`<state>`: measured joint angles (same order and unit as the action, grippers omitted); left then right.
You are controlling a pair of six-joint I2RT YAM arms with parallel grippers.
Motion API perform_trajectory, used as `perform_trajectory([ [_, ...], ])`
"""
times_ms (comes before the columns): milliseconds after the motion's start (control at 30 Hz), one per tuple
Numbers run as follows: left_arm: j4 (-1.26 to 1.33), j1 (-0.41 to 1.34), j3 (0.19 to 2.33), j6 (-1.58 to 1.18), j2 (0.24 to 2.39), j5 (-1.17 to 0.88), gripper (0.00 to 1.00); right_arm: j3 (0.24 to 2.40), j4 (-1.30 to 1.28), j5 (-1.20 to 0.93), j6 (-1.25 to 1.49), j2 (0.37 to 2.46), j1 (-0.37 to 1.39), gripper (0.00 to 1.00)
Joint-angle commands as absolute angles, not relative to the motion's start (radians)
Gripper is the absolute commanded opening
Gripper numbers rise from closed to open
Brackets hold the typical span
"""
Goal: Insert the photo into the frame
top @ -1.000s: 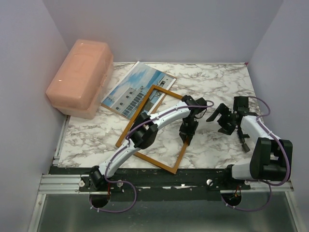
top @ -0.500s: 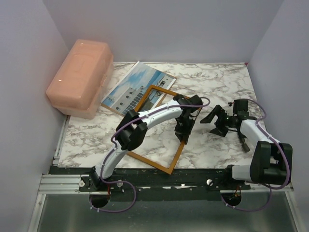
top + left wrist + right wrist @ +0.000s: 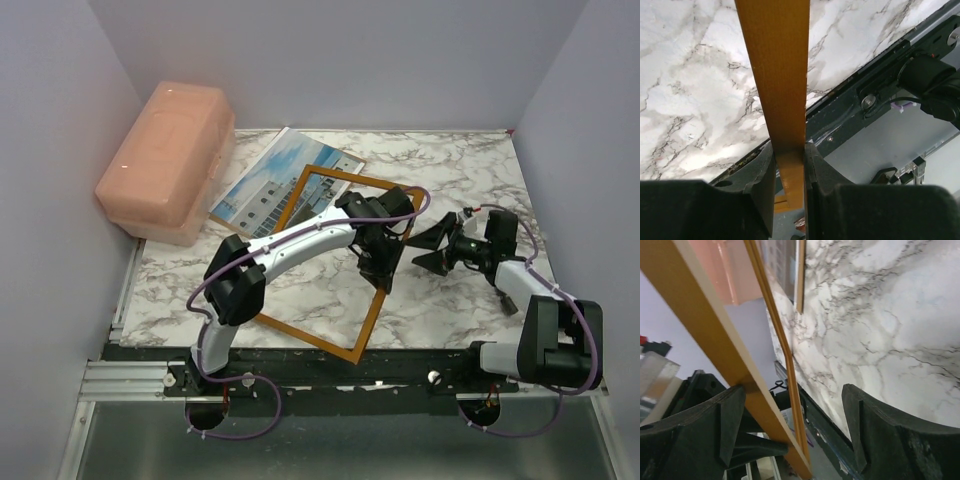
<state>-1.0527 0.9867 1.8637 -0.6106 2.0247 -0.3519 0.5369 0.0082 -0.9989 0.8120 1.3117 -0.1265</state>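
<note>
The orange-brown frame (image 3: 300, 335) is tilted, its right side raised off the marble. My left gripper (image 3: 378, 262) is shut on that right bar. The left wrist view shows the bar (image 3: 777, 75) pinched between both pads (image 3: 760, 175), with the gripper (image 3: 789, 155) pointing at the table's front edge. My right gripper (image 3: 425, 250) is open just right of the frame. The frame's bar (image 3: 705, 335) passes just beyond the tips of its wide fingers, close against the left one. The photo (image 3: 275, 185) lies flat at the back left, partly behind the frame's top bar.
A pink plastic box (image 3: 165, 160) stands at the back left against the wall, beside the photo. The black rail (image 3: 400, 365) with the arm bases runs along the table's front edge. Grey walls close in the left, back and right sides.
The left arm has swung the frame's right side up. The right gripper has moved left until its fingertips are just short of the frame's bar, and they have narrowed slightly.
</note>
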Motion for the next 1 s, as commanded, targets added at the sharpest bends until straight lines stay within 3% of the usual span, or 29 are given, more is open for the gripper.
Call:
perform_trajectory([
  [0, -1.006, 1.034, 1.850, -0.597, 1.945, -0.365, 0.00, 0.543, 0.124, -1.093, 0.899, 1.247, -0.129, 0.85],
  [267, -1.011, 1.048, 1.834, -0.597, 1.917, -0.350, 0.00, 0.582, 0.103, -1.101, 0.911, 1.155, -0.128, 0.84],
  [367, -1.014, 1.062, 1.835, -0.582, 1.898, -0.347, 0.00, 0.602, 0.077, -1.092, 0.900, 1.172, -0.128, 0.77],
  [567, -1.020, 1.075, 1.801, -0.578, 1.841, -0.291, 0.00, 0.614, 0.065, -1.091, 0.923, 1.162, -0.129, 0.53],
  [700, -1.031, 1.079, 1.775, -0.586, 1.796, -0.201, 0.00, 0.658, 0.003, -1.065, 0.925, 1.141, -0.129, 0.15],
  [733, -1.041, 1.082, 1.777, -0.586, 1.789, -0.176, 0.04, 0.675, -0.060, -1.044, 0.918, 1.138, -0.128, 0.05],
  [800, -1.067, 1.090, 1.792, -0.584, 1.775, -0.113, 0.13, 0.721, -0.161, -0.996, 0.892, 1.134, -0.128, 0.00],
  [867, -1.100, 1.104, 1.817, -0.581, 1.766, -0.035, 0.33, 0.764, -0.249, -0.952, 0.878, 1.130, -0.127, 0.00],
  [900, -1.118, 1.113, 1.832, -0.581, 1.762, 0.004, 0.51, 0.788, -0.280, -0.935, 0.877, 1.128, -0.127, 0.00],
  [967, -1.168, 1.139, 1.874, -0.583, 1.761, 0.105, 0.73, 0.831, -0.358, -0.889, 0.877, 1.126, -0.128, 0.00],
])
